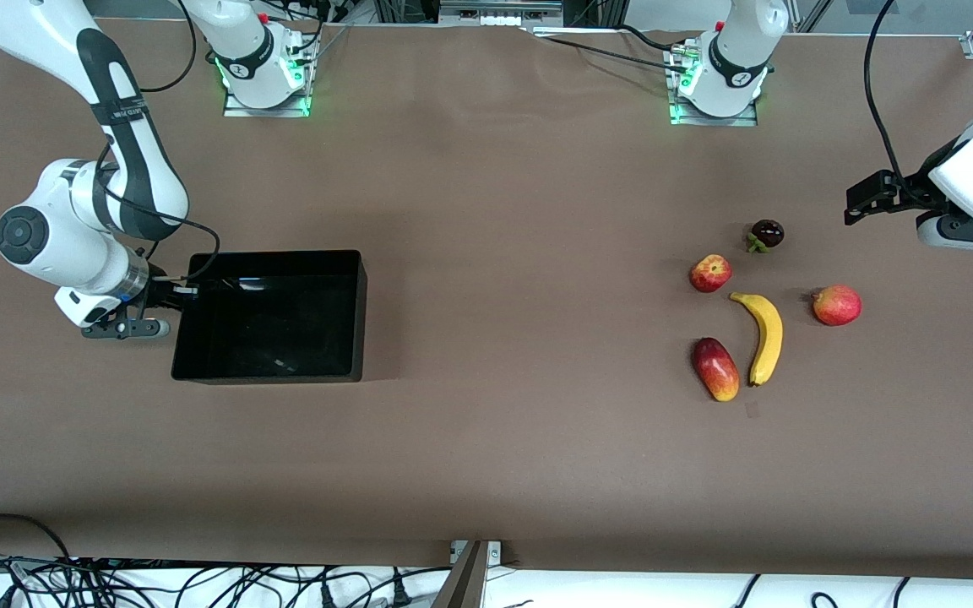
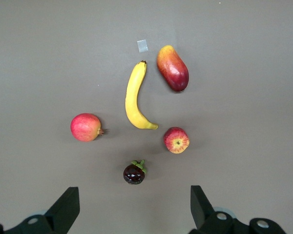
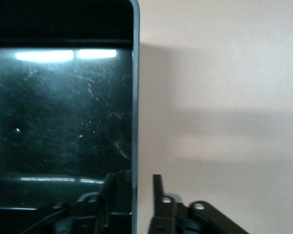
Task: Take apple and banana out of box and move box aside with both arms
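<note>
The yellow banana point(image 1: 763, 336) and the small red apple point(image 1: 710, 273) lie on the table toward the left arm's end; the left wrist view also shows the banana point(image 2: 133, 97) and apple point(image 2: 176, 140). My left gripper point(image 1: 862, 203) is open and empty, up in the air over bare table beside the fruits point(image 2: 134, 209). The black box point(image 1: 361, 312) sits toward the right arm's end. My right gripper point(image 1: 174, 291) is at its end wall point(image 3: 135, 97). It is open point(image 3: 136, 187), with one finger inside the wall and one outside, a gap showing at the outer finger.
A red-yellow mango-like fruit point(image 1: 715, 369) lies beside the banana, a larger red round fruit point(image 1: 836, 305) toward the left arm's end, and a dark mangosteen point(image 1: 766, 234) farther from the front camera. A small grey patch point(image 2: 142, 46) lies by the banana's tip.
</note>
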Available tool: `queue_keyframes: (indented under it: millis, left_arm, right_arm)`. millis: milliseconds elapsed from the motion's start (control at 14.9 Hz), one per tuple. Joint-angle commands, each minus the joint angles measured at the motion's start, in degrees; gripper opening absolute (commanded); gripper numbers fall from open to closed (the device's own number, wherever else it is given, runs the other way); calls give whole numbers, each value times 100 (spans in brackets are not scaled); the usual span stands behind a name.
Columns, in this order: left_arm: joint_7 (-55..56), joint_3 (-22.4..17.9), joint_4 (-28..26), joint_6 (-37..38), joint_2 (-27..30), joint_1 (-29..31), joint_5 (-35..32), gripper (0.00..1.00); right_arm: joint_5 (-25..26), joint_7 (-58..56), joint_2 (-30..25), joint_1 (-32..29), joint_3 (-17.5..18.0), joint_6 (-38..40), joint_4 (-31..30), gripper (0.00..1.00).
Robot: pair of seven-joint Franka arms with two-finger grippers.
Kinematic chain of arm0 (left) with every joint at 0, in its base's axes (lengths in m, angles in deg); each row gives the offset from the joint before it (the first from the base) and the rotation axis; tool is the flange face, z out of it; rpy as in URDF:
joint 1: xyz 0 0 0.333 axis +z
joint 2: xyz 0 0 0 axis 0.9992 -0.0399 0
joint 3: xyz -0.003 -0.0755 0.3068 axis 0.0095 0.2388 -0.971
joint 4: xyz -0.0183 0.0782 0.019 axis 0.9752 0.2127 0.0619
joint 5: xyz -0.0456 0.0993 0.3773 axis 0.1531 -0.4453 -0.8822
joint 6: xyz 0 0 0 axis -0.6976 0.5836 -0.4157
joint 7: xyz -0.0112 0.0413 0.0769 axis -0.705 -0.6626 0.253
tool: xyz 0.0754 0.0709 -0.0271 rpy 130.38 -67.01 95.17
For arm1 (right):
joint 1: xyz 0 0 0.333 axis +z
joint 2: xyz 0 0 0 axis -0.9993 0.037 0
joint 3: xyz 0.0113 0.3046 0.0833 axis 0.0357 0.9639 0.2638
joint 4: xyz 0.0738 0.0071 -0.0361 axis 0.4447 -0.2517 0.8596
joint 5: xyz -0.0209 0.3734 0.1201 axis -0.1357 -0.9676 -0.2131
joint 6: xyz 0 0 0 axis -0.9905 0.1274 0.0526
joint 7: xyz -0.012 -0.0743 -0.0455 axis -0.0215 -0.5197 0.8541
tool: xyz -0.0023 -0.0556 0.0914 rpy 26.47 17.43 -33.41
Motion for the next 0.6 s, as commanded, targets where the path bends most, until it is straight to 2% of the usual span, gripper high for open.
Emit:
queue_keyframes:
  millis: [0, 268, 469, 536]
  left_arm:
    - [47, 3, -18, 65, 91, -42, 56, 100]
    - [47, 74, 114, 92, 47, -51, 47, 100]
    - [47, 74, 114, 92, 47, -51, 56, 100]
    - [47, 74, 114, 92, 47, -51, 56, 100]
  right_arm:
    - [-71, -108, -339, -34, 71, 501, 388, 100]
    - [-45, -55, -401, 1, 159, 2907, 2267, 100]
    - [-54, -55, -524, 1, 159, 4244, 3305, 100]
    - [-19, -55, -646, 1, 159, 4622, 3482, 100]
